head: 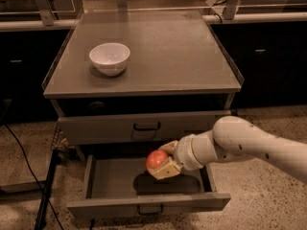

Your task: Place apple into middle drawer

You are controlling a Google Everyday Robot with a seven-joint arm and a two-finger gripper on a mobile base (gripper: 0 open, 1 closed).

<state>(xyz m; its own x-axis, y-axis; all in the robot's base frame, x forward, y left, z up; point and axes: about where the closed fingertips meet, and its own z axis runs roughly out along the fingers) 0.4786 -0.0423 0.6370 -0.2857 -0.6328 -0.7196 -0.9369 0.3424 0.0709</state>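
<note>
red apple (156, 159) gripped in jaws above open middle drawer (112, 182).

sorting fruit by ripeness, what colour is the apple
Red-orange apple, seen in the camera view; the claw holds it above the open middle drawer.

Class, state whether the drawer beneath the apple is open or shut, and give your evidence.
Open: the middle drawer is pulled out, its grey floor showing. The claw holds the apple above it.

No lettering seems legible, even on the gripper (161, 165) above the middle drawer (148, 205).
</note>
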